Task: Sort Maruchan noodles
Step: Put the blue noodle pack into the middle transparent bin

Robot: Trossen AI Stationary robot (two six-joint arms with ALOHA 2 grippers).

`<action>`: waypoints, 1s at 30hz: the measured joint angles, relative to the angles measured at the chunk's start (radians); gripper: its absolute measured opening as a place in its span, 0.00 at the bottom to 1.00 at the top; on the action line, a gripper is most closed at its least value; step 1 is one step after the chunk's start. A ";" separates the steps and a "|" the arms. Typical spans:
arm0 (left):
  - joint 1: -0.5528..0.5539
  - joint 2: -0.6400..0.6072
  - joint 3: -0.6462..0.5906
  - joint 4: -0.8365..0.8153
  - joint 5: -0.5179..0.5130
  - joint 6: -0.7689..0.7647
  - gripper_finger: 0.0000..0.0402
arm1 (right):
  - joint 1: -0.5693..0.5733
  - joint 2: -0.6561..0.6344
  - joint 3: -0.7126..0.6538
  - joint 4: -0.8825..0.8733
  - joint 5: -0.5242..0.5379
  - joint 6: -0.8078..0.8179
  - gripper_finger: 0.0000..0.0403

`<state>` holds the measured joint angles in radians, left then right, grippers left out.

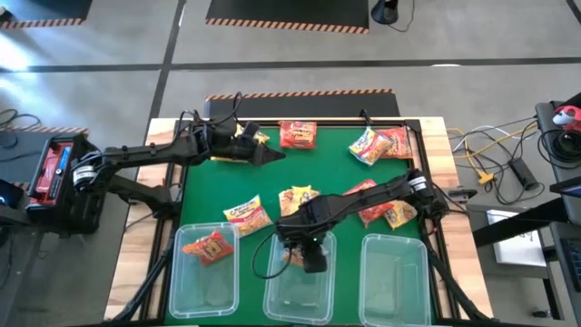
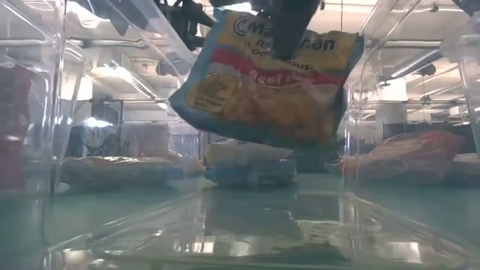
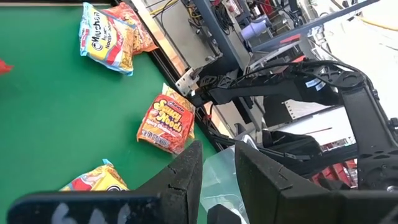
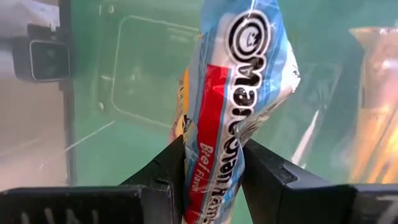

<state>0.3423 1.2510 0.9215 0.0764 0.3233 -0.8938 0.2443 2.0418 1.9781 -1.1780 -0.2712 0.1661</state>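
Note:
My right gripper (image 1: 309, 259) hangs over the middle clear tub (image 1: 270, 292), shut on a yellow Maruchan noodle packet (image 2: 270, 82) with blue edges and a red band. The packet sits inside the tub walls, above the floor. My left gripper (image 1: 272, 154) is shut and holds nothing, raised over the far left of the green mat. One red packet (image 1: 209, 245) lies in the left tub (image 1: 177, 272). Several more packets lie flat on the mat, among them a yellow one (image 1: 245, 215) and a red one (image 1: 298, 134). My right gripper pinches the packet between its two fingers at its upper edge (image 4: 214, 143), and the wrapper creases where it is squeezed. The fingers (image 2: 289, 26) come from above, pointing steeply down. The packet hangs tilted below them, clear of the tub floor (image 2: 247, 232).
The right tub (image 1: 395, 277) stands at the near edge beside the middle one. Yellow and red packets (image 1: 377, 145) lie at the far right of the mat, and others (image 1: 381, 209) lie under the right arm. Cables and equipment sit beyond the table's right edge.

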 joint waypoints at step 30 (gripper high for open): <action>-0.005 0.001 0.000 -0.004 -0.002 0.051 0.19 | 0.000 0.032 0.018 0.009 0.140 0.035 0.42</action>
<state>0.3370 1.2517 0.9215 0.0722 0.3210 -0.8427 0.2443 2.0740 1.9965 -1.1694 -0.1315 0.2014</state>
